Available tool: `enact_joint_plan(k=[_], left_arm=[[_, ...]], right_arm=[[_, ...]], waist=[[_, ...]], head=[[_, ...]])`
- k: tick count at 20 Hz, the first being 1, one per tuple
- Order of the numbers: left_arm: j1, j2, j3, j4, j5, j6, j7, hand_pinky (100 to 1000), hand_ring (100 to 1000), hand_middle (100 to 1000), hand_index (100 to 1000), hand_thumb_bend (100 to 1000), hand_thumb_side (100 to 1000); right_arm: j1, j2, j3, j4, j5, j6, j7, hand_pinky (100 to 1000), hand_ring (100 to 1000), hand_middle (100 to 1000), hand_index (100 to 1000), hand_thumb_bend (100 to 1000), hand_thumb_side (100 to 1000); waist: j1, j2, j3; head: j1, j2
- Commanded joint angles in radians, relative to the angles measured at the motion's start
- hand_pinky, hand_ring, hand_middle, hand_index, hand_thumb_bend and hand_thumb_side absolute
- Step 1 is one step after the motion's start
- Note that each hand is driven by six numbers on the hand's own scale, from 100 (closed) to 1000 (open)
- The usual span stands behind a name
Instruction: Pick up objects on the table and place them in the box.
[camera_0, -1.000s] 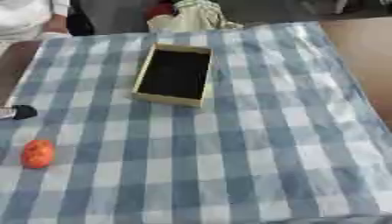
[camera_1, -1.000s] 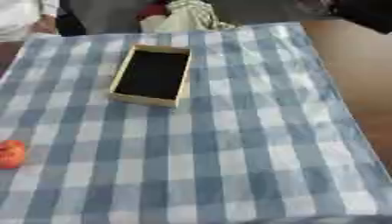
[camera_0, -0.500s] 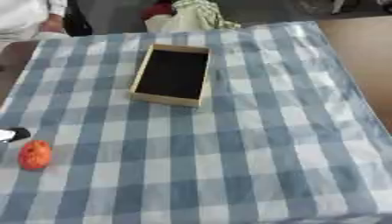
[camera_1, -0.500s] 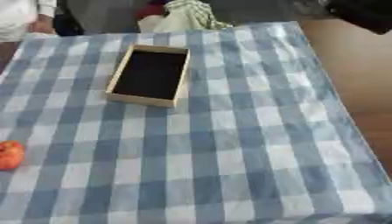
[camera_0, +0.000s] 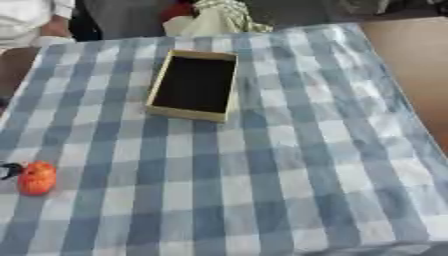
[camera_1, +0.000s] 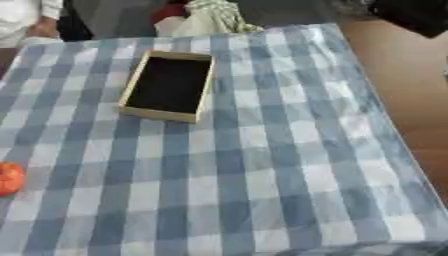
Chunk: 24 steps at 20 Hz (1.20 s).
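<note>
Robot hand (camera_0: 8, 170) now beside orange object (camera_0: 37, 178).

Shallow rectangular box (camera_0: 194, 85) with tan walls and a dark interior lay open on the blue-and-white checked tablecloth (camera_0: 289, 165), slightly askew. A small round orange-red object (camera_0: 37, 177) rested well apart from the box, toward its near left.

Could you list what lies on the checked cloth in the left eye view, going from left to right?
A small dark thing at the left edge → orange-red round object → open box with dark inside.
</note>
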Motion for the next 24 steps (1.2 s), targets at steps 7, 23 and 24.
enact_joint_plan(k=[7, 23, 24], left_arm=[[0.009, 0.037, -0.016, 0.049, 0.001, 0.024, -0.074, 949, 902, 856, 890, 484, 146], [0.011, 0.02, -0.076, 0.167, -0.048, -0.004, -0.092, 903, 860, 804, 833, 441, 131], [0.01, 0.019, -0.079, 0.169, -0.057, -0.007, -0.086, 899, 857, 808, 837, 431, 127]], right_arm=[[-0.011, -0.027, -0.012, 0.001, -0.004, 0.001, -0.014, 739, 737, 775, 836, 338, 732], [-0.014, -0.018, -0.009, 0.009, -0.016, 0.0, -0.021, 736, 736, 773, 833, 332, 758], [-0.014, -0.017, -0.008, 0.01, -0.017, 0.0, -0.022, 736, 735, 772, 832, 331, 760]], waist=[[-0.002, -0.008, 0.002], [-0.004, -0.001, 0.005], [-0.004, 0.0, 0.005]], head=[[-0.003, 0.0], [0.012, 0.002], [0.012, 0.002]])
